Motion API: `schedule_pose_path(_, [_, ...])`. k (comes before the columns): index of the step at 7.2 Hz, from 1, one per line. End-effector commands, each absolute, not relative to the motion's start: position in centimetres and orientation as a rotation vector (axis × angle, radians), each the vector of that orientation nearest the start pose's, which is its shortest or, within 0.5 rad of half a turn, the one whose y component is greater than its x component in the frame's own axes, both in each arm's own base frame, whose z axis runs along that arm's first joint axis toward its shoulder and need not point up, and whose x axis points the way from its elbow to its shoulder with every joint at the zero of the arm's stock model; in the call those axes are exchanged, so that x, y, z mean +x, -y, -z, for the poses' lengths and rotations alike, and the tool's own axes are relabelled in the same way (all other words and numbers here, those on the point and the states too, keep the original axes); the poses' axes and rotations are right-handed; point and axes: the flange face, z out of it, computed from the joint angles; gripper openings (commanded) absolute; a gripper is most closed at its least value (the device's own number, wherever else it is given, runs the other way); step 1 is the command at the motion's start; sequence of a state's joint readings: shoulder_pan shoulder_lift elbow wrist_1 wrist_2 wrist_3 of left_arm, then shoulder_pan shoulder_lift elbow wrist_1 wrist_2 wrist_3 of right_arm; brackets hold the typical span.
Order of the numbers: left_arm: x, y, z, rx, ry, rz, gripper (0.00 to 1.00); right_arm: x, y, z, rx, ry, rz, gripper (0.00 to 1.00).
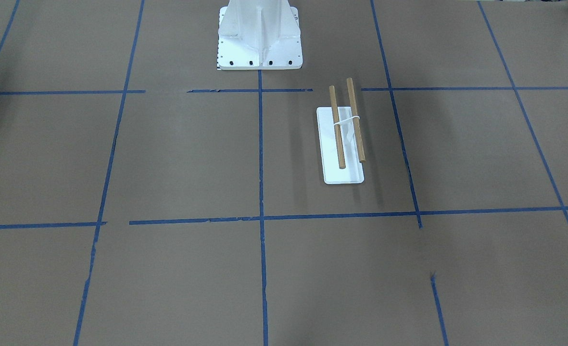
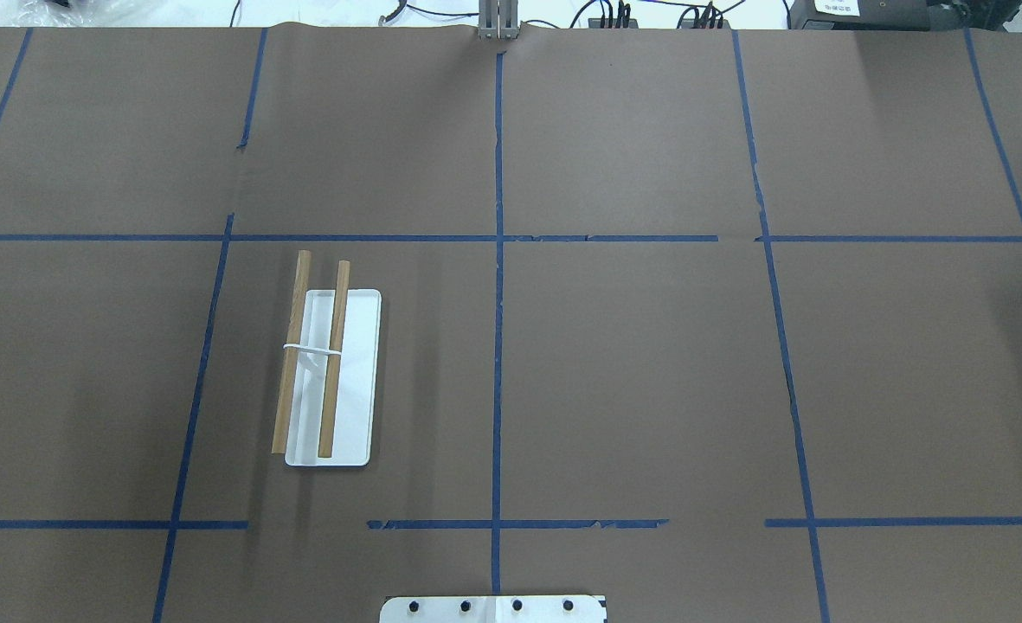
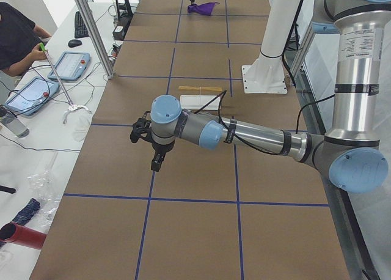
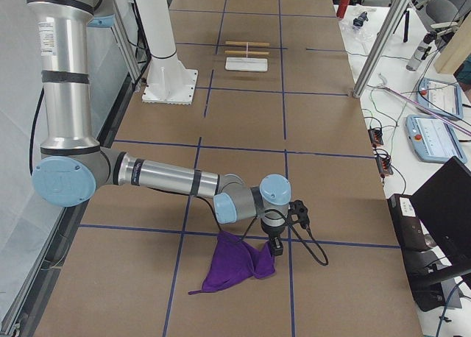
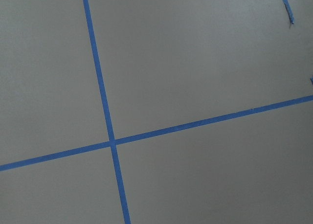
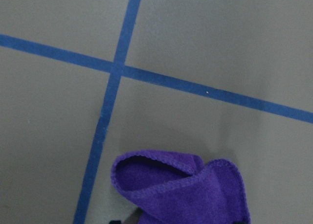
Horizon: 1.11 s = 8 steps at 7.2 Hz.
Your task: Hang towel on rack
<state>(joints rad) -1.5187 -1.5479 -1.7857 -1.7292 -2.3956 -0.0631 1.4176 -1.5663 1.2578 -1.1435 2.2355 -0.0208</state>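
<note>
The purple towel point(image 4: 235, 267) lies bunched on the table's right end, with one corner pulled up to my right gripper point(image 4: 276, 247). In the right wrist view the towel point(image 6: 181, 190) fills the bottom edge between the fingers, which seem shut on it. The towel point(image 3: 203, 8) also shows small and far off in the exterior left view. The rack point(image 2: 359, 381) stands bare on the robot's left half, its two wooden dowels point(image 1: 348, 122) free. My left gripper point(image 3: 157, 164) hangs above bare table well in front of the rack point(image 3: 204, 99); I cannot tell its state.
The white robot pedestal point(image 1: 259, 43) is bolted at the table's near middle edge. Blue tape lines point(image 2: 498, 260) cross the brown table. An operator point(image 3: 15, 35) and control tablets point(image 3: 67, 65) are beside the far long edge.
</note>
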Motion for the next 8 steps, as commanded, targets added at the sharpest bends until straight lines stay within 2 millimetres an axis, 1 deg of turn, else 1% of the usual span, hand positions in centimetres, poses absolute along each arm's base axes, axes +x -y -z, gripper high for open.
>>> schedule_pose_path(1, [-3.4,49.4,-54.0,0.286,-0.839,-0.137,1.00,2.5,47.5,-80.4,0.024,0.695,0.139,0.81])
schedule_pose_path(2, [-3.4,49.5,-53.8,0.297,-0.839,-0.142,1.00,3.7,46.8,-82.1,-0.001,0.715,0.107,0.81])
schedule_pose_path(3, [-3.5,49.5,-53.7,0.314,-0.838,-0.148,1.00,4.1,46.4,-83.2,-0.017,0.717,0.099,0.80])
schedule_pose_path(4, [-3.5,49.4,-53.7,0.314,-0.838,-0.148,1.00,4.1,46.7,-83.6,-0.030,0.719,0.088,0.80])
schedule_pose_path(5, [-3.4,49.4,-53.6,0.315,-0.844,-0.149,1.00,3.8,47.2,-84.5,-0.055,0.752,0.077,0.80])
schedule_pose_path(7, [-3.4,49.4,-53.5,0.316,-0.846,-0.150,1.00,3.6,47.6,-85.0,-0.072,0.768,0.067,0.80])
schedule_pose_path(8, [-3.4,49.3,-53.4,0.318,-0.845,-0.151,1.00,3.6,47.5,-85.2,-0.078,0.767,0.065,0.69])
